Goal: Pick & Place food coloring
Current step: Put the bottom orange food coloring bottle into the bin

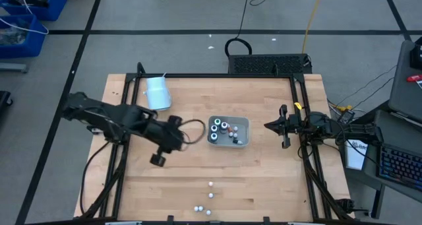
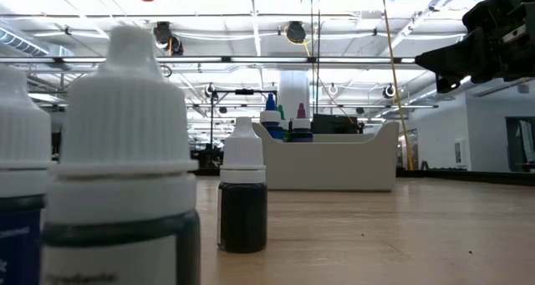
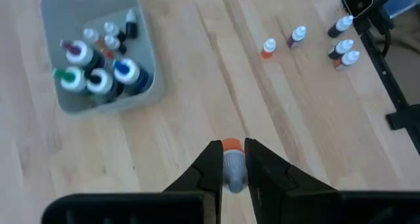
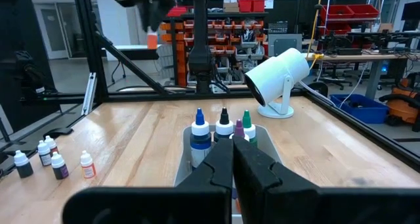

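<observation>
1. A pale wooden table [image 1: 198, 179] stands on a grey floor marked with dark lines; the low view looks past it into a hall with ceiling lights and shelving.
2. The left gripper [image 3: 227, 163] hangs above the table, its fingers drawn narrow on a small bottle with a white cap and an orange-red body [image 3: 231, 159], which stands clear of the wood.
3. Ahead of that gripper and to one side sits a pale tray [image 3: 144, 37] holding several food coloring bottles [image 3: 98, 76].
4. Further out from it, near the table edge, five loose bottles [image 3: 341, 48] stand upright, three of them close together.
5. The right gripper [image 4: 232, 155] waits at the right edge, fingers pressed together on nothing, with the tray just ahead of it.
6. A white cylindrical device on a stand [image 1: 157, 92] sits beyond the left arm.
</observation>
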